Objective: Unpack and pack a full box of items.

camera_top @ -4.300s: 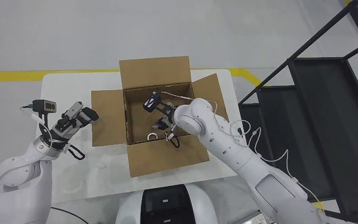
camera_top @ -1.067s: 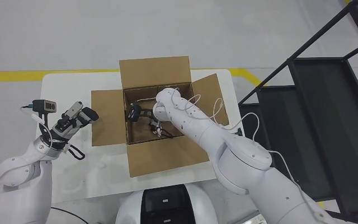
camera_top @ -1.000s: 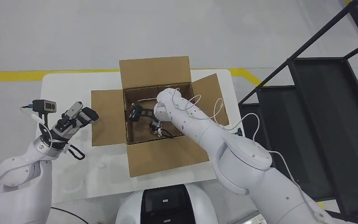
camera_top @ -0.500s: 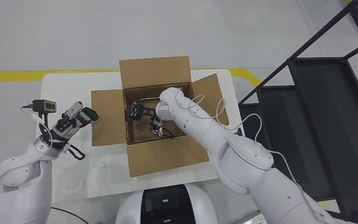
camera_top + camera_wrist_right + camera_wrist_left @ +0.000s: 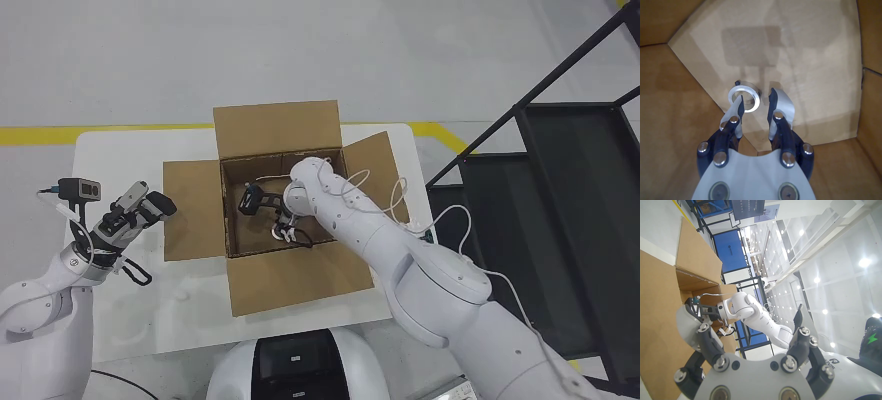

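The flat-lying metal ring is overlapped by one fingertip of the right gripper, whose jaws are spread.

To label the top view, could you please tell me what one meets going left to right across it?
left gripper → cardboard box's left flap → right gripper, down inside the box → box's right flap → dark metal steps
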